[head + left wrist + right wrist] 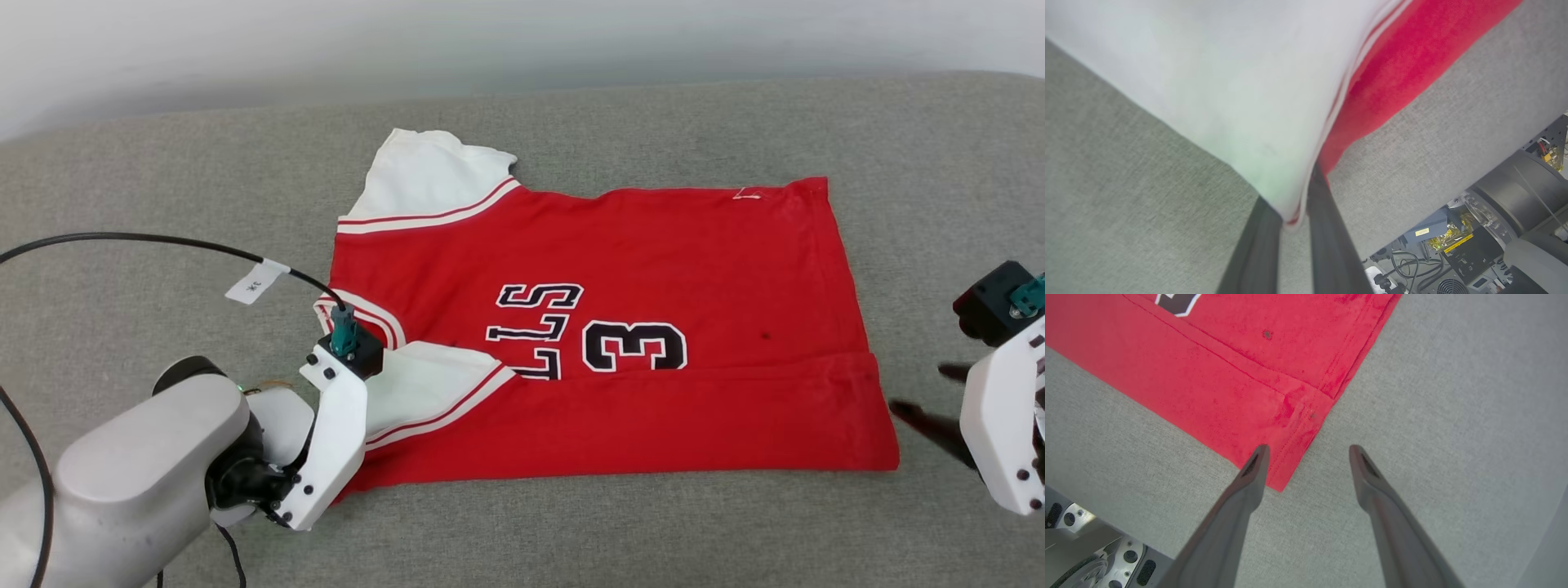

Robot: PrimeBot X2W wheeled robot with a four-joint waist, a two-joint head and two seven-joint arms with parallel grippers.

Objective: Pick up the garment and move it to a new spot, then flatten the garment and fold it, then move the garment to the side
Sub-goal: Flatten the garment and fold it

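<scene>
1. Clearly the garment [653, 269] lies spread on the grey cushion [571, 531], collar end toward the robot's left and hem toward its right. The move to a new spot and the flattening look finished.
2. One fold is in place. The near long edge lies turned up over the front and hides the lower part of the black letters and number. The near white sleeve [433, 384] lies over the red body beside the letters.
3. The far white sleeve [424, 175] sticks out flat past the far edge and is not yet folded in.
4. The left gripper [1293, 196] is pressed together at the near collar-end corner, pinching the white sleeve edge and the red cloth beside it.
5. The right gripper [1308, 451] is spread wide and empty at the near hem corner. One finger is over the corner's tip and the other over bare cushion.
6. Folding seems roughly midway. Likely left are a grip on the hem corner, further folds, and moving the garment aside.
</scene>
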